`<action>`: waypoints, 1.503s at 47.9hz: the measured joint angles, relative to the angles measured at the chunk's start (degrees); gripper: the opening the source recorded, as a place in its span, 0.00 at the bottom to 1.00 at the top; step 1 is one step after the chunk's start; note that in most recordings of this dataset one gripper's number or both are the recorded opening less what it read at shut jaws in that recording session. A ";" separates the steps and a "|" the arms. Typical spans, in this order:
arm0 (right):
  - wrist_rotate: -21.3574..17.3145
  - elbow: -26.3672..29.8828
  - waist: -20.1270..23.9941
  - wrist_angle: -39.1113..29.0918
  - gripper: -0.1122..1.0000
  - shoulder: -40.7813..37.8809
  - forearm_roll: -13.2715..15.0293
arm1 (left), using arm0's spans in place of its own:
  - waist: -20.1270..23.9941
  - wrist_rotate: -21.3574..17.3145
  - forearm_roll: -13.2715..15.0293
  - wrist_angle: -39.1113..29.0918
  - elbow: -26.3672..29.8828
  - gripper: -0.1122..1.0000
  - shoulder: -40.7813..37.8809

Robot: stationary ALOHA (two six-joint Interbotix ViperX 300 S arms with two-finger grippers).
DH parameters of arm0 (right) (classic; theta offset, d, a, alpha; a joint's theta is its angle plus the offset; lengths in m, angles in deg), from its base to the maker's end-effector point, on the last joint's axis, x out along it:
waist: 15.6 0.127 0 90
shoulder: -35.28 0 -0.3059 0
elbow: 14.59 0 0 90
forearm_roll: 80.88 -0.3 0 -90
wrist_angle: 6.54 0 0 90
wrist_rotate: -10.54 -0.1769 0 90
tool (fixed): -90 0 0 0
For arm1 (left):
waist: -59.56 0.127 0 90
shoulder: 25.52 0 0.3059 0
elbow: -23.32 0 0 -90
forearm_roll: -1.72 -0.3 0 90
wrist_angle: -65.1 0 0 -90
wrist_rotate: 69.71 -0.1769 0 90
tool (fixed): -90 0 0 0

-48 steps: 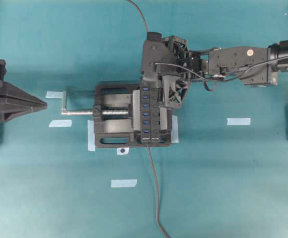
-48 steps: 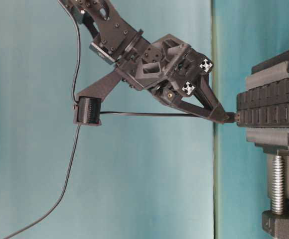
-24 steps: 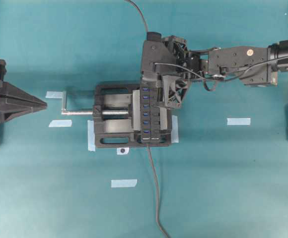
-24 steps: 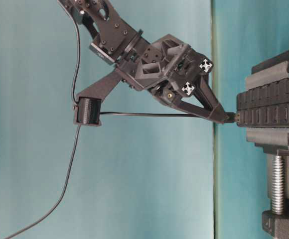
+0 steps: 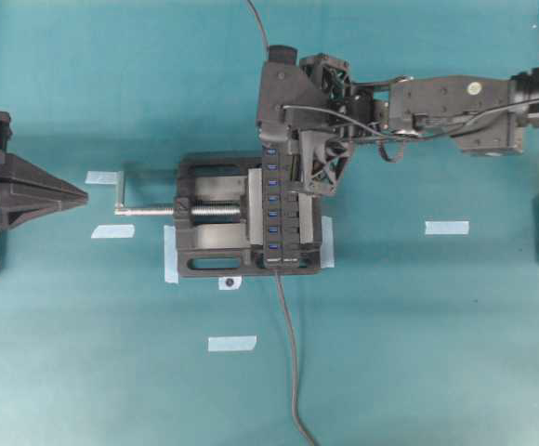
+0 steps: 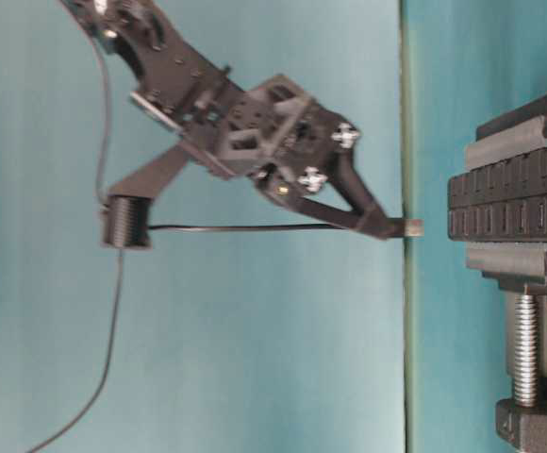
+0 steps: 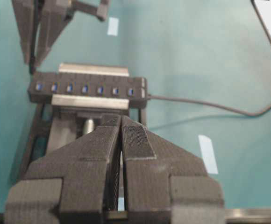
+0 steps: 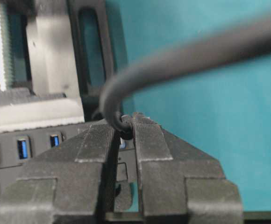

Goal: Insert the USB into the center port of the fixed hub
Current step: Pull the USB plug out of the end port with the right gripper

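Note:
The fixed hub (image 5: 274,209) is a black strip with a row of blue ports, clamped in the vise. Its center port (image 5: 272,214) is open and also shows in the left wrist view (image 7: 85,87). My right gripper (image 6: 394,226) is shut on the USB (image 6: 406,226), whose silver tip points at the hub (image 6: 514,203) across a small gap. From above, the right gripper (image 5: 295,177) hangs over the hub's far end and hides the plug. In the right wrist view the gripper (image 8: 125,128) pinches the plug's cable end. My left gripper (image 5: 79,195) is shut and empty, far left.
The black vise (image 5: 214,232) with its silver screw (image 5: 149,211) holds the hub. The hub's own cable (image 5: 288,353) runs toward the front edge. The USB's thin cable (image 6: 245,227) loops back to a clip (image 6: 127,222) on the wrist. Tape strips (image 5: 446,227) mark the mat.
The right gripper has pulled away from the hub with the USB; the plug tip, earlier against the hub's face, now stands off it. The left arm has not moved.

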 measured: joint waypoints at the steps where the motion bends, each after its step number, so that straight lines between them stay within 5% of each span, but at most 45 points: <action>1: 0.00 0.09 0.00 -0.09 0.18 0.18 0.00 | 0.00 0.00 0.00 0.00 0.00 0.10 0.00; 72: -0.18 0.09 4.48 -2.02 0.18 2.11 -1.76 | 0.00 0.26 0.09 0.00 0.00 0.10 0.00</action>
